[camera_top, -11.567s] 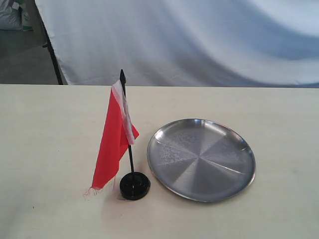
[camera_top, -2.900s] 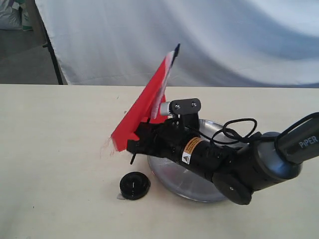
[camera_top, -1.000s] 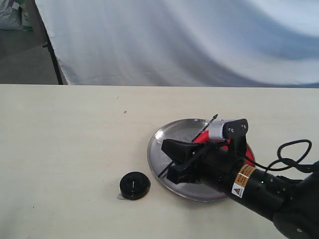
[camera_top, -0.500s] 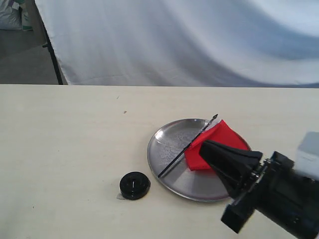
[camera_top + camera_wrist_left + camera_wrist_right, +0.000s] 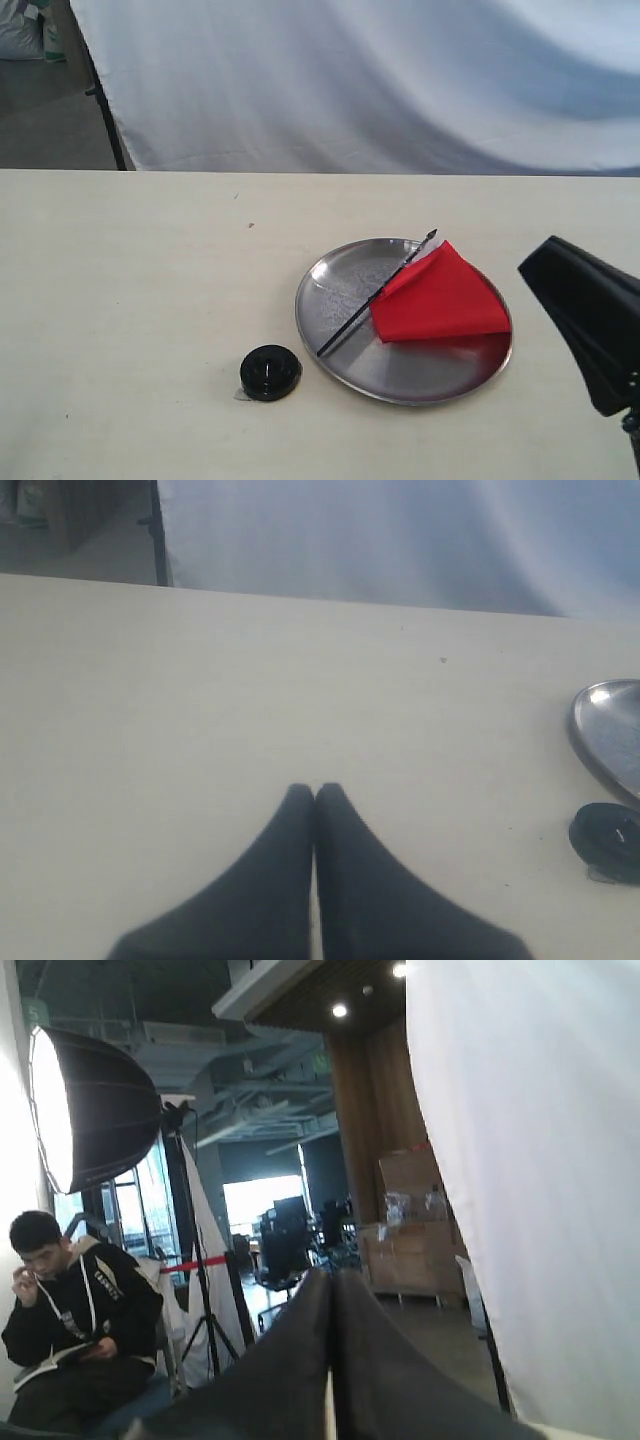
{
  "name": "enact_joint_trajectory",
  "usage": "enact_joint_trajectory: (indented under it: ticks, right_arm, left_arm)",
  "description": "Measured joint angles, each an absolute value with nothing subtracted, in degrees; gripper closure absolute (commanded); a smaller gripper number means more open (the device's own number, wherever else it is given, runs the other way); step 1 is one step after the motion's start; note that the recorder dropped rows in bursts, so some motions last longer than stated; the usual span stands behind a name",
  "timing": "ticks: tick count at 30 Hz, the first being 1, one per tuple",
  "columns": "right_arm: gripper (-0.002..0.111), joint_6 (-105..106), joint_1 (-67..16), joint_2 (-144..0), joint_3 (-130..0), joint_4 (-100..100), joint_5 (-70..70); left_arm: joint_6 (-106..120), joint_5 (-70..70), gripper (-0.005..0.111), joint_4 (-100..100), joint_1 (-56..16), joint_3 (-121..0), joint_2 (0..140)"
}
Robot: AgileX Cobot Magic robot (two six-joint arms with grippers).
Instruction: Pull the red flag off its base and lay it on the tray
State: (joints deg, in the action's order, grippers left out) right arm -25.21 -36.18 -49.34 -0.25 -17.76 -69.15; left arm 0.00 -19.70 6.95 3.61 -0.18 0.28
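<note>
Red flag [image 5: 440,300]: laid flat inside the tray [image 5: 345,285], with the cloth spread over the tray's right half and a white strip just seen at its upper corner.
Stick [image 5: 375,295]: laid slantwise across the tray; the lower end is seen at the near-left rim, possibly just over it, though this is not clear.
Base [image 5: 270,372]: set on the worktop [image 5: 130,300], near the tray's near-left rim but apart from it and from the flag.
Left gripper [image 5: 315,792]: fingers pressed together, nothing held, poised over bare worktop.
Right gripper [image 5: 332,1275]: fingers pressed together, nothing held, pointed away from the worktop toward the room; seen from outside as a dark shape, apart from the tray.
</note>
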Motion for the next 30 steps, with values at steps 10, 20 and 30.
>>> enact_joint_trajectory:
  ticks: [10, 20, 30]
  right_arm:
    - [0.108, -27.02, -36.18, -41.8, -0.25, -18.54, -68.82]
    - [0.108, -26.46, -36.18, -34.54, -0.15, -18.97, -43.47]
    - [0.108, -25.53, -36.18, -12.23, -0.16, -18.32, -9.17]
  left_arm:
    - [0.0, -19.7, 0.107, 6.95, 3.61, -0.18, 0.28]
    - [0.0, -19.7, 0.107, 6.95, 3.61, -0.18, 0.28]
    - [0.0, -19.7, 0.107, 6.95, 3.61, -0.18, 0.28]
